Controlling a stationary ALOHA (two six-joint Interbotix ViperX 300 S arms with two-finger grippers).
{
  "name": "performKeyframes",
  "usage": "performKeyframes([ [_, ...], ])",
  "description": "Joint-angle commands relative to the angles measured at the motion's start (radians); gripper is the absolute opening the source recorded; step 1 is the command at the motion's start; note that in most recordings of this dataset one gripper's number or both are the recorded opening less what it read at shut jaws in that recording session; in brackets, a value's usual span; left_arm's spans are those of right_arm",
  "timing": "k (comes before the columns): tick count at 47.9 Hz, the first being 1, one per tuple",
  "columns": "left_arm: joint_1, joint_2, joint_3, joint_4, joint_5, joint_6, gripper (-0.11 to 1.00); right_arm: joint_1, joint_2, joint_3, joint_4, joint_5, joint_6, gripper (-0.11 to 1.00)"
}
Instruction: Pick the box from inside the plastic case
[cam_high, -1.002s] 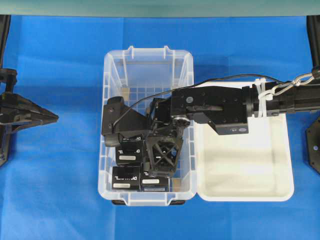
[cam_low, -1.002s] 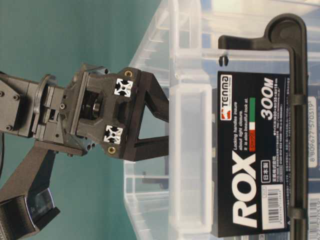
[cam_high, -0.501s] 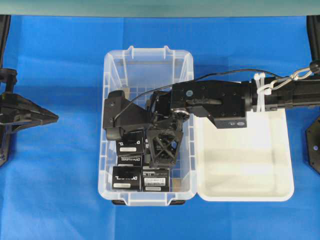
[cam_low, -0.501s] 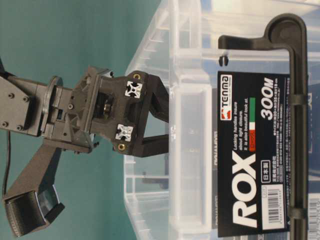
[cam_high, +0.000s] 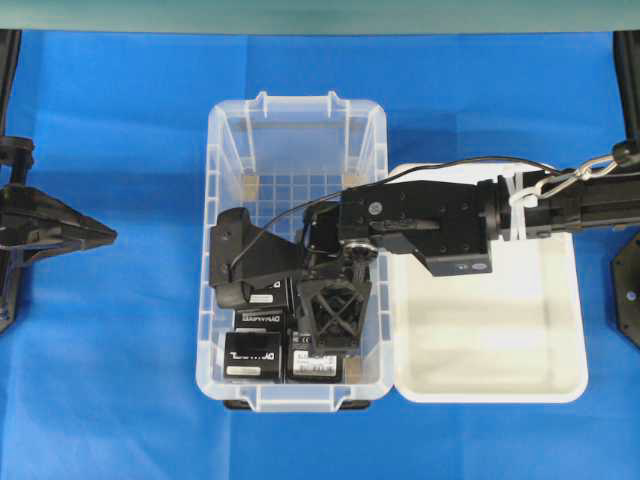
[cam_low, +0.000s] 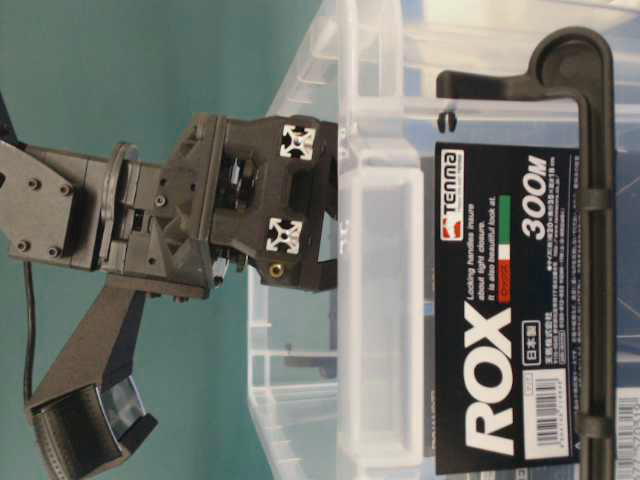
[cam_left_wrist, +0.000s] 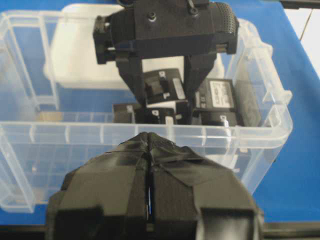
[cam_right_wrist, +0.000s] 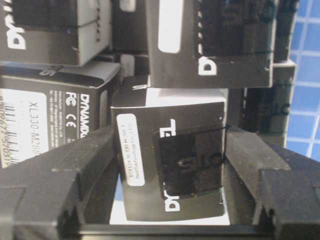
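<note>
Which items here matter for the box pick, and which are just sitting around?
In play:
- box between the right gripper fingers
- clear plastic case holding the boxes

Just there:
- other black boxes in the case
- white tray
- left gripper, parked outside the case
- blue cloth

So the right gripper (cam_right_wrist: 170, 165) sits lower in the big clear plastic case (cam_high: 225, 130) than a second ago, and its fingers (cam_right_wrist: 65, 170) have narrowed from wide apart to hugging both sides of one small black cube-shaped box (cam_right_wrist: 170, 150).
</note>
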Motion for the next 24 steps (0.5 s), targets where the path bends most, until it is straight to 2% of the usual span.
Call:
performKeyframes([
  [1, 0.003, 0.005, -0.028, 0.002, -0.006, -0.002, -0.07, 0.0, 0.0, -0.014, 0.003, 0.002, 0.0, 0.61],
  [10, 0.005, 0.005, -0.028, 0.002, -0.005, -0.002, -0.07, -0.015, -0.008, -0.044, 0.003, 0.021, 0.003, 0.61],
  [24, 0.005, 0.005, -0.028, 0.002, -0.006, 0.0, -0.07, -0.077, -0.061, -0.149, 0.002, 0.137, 0.009, 0.61],
])
